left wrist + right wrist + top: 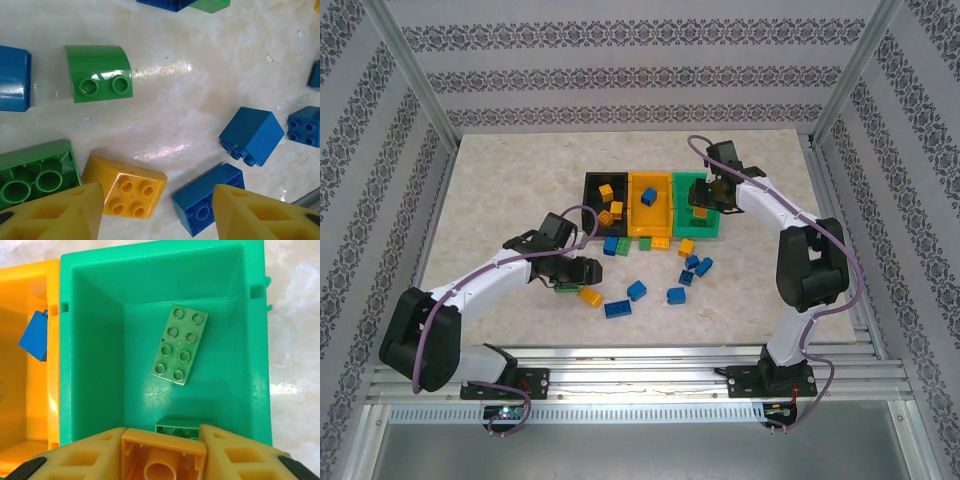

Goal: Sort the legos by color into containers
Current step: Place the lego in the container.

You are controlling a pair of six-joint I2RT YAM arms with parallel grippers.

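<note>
Over on the left, the left gripper [157,210] hangs low above the loose legos [637,290] scattered on the desk [500,170]. Its fingers [65,212] are spread wide and hold nothing. A yellow brick [125,192] lies studs-up between them, off-centre. An upturned green brick [35,172] sits just beside it and a blue brick [207,202] lies by the other finger. To lift the yellow one cleanly, I'd centre over it first, so the fingers close on it alone and don't shove its neighbours.

Moving right, the three containers stand in a row. The black bin [590,200] has yellow pieces in it, the orange bin [660,215] a blue one, and the green bin [100,340] two green ones. The right gripper [162,440] hovers over the green bin, clenched on a yellow-orange brick [162,460] held underside up. That colour looks out of place there, so I'd carry it across to the black bin before letting go.
</note>
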